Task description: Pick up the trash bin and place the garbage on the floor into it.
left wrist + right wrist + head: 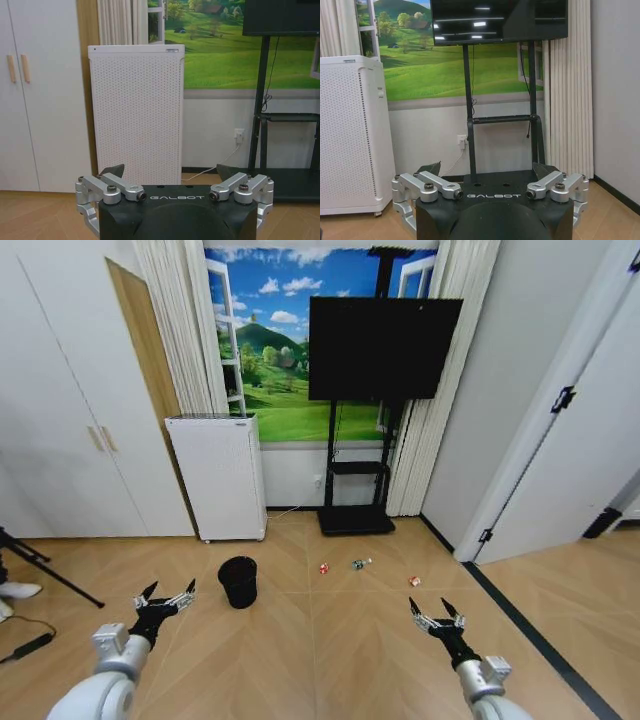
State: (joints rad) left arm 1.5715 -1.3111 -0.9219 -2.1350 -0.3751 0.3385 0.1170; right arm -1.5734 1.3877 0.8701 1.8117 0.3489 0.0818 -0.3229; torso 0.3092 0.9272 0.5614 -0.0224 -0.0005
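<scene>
The black mesh trash bin [238,581] stood on the herringbone floor [330,650]; three garbage scraps [361,564] lay at its 3 o'clock. Left gripper [167,598] at 7 o'clock and right gripper [436,611] at 5 o'clock hovered with fingers spread, empty.

"GALBOT" on both end effectors [170,172] [489,169]

— How do the arms sit?
— Both reach forward and low, white forearms ending in dark wrists, one at each side.
— And the left gripper [168,593]?
— Its fingers are spread wide, holding nothing.
— The right gripper [434,608]?
— Same: fingers splayed apart, nothing between them, held lower than the left.
</scene>
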